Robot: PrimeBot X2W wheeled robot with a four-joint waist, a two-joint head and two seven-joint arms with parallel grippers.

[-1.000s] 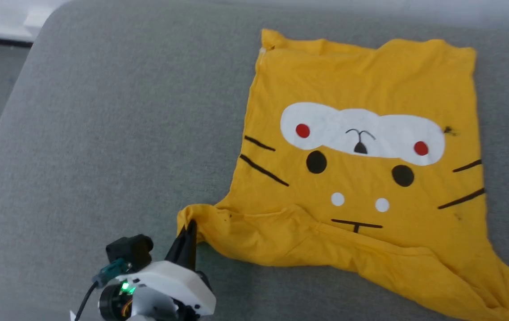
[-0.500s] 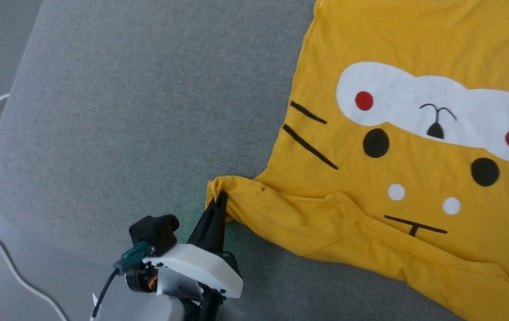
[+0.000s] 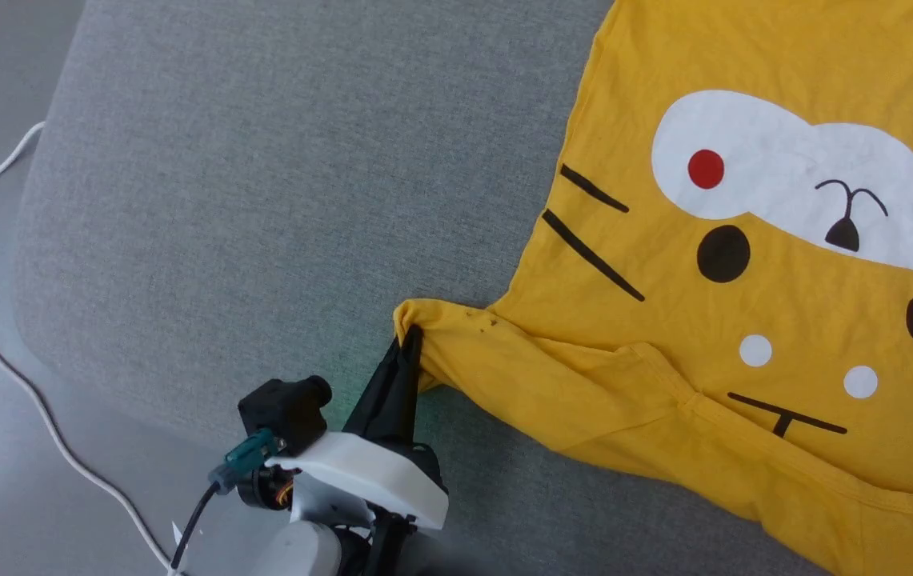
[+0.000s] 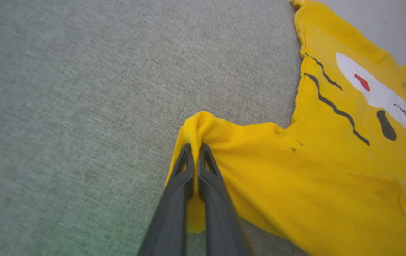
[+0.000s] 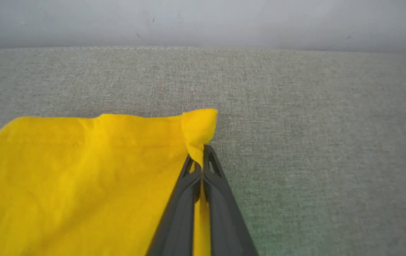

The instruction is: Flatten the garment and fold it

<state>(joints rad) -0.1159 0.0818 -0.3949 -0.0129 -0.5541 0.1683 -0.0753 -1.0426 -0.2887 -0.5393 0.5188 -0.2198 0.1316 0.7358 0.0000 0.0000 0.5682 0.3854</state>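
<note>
Wrist views: the garment (image 4: 331, 177) is gripped at a sleeve by the left pincer (image 4: 195, 145), at a corner by the right pincer (image 5: 201, 149), so even, low spreading is advised.

One yellow garment (image 3: 664, 344); two claws, left claw (image 3: 410, 338) and right claw (image 5: 202, 156); one grey cushion (image 3: 264, 200).

The yellow cotton T-shirt (image 3: 744, 336) lies on the right part of the grey fabric surface (image 3: 264, 200), the left gripper (image 3: 410, 338) at its near left corner.
</note>
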